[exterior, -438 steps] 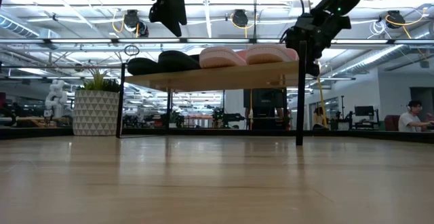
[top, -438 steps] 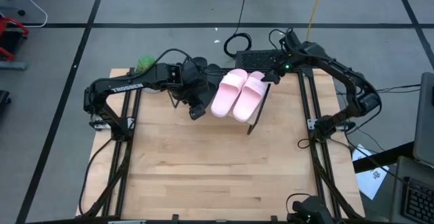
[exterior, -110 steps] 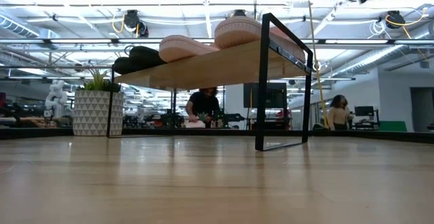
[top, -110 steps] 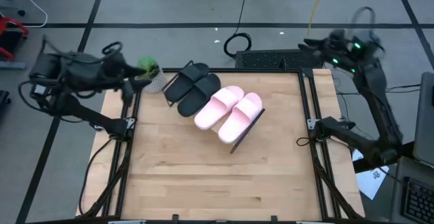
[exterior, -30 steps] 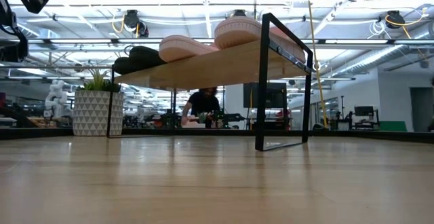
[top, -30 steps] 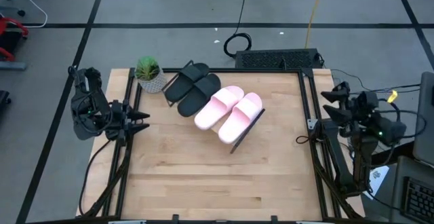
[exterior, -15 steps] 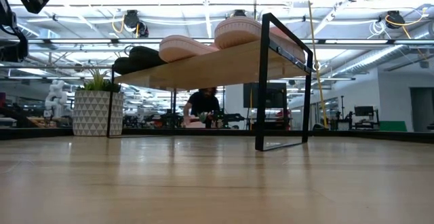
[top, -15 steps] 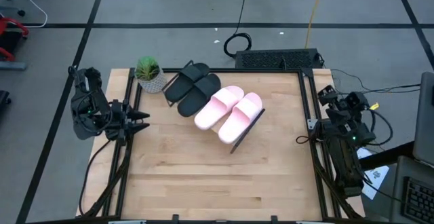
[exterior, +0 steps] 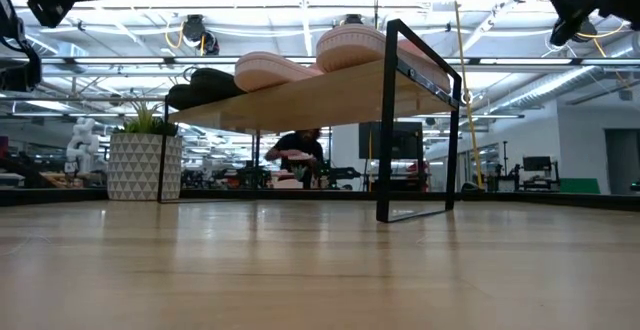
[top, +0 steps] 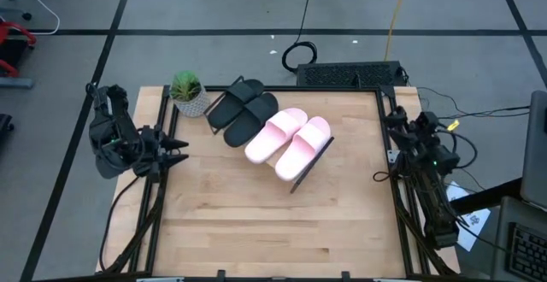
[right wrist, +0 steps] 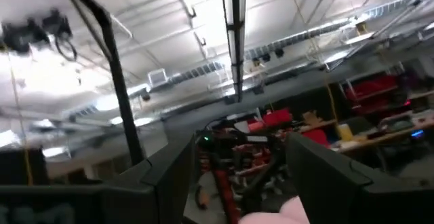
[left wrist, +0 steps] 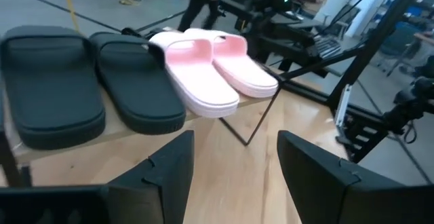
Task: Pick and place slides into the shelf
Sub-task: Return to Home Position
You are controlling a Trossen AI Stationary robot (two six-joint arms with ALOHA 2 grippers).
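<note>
The slides are two black sandals (top: 244, 111) and two pale pink ones (top: 291, 139). They lie side by side, soles down, on the slanted wooden shelf (exterior: 330, 95), which stands on a thin black frame (top: 312, 161). My left gripper (top: 181, 150) hangs open at the table's left edge and points toward the shelf; its wrist view shows the black slides (left wrist: 95, 81) and pink slides (left wrist: 217, 68) ahead of it. My right gripper (top: 400, 121) is open at the table's right edge, tipped upward toward the ceiling (right wrist: 234, 176).
A small potted plant (top: 186, 90) stands at the table's far left corner, beside the black slides. A black mat (top: 350, 73) lies past the far edge. The table's near half is bare wood (top: 273, 222). A person (exterior: 295, 155) is in the room behind.
My right arm has folded at the table's right edge. Its gripper has risen, drawn back from the shelf and tipped upward, and it now shows at the low view's top right. The slides and the shelf have turned and shifted.
</note>
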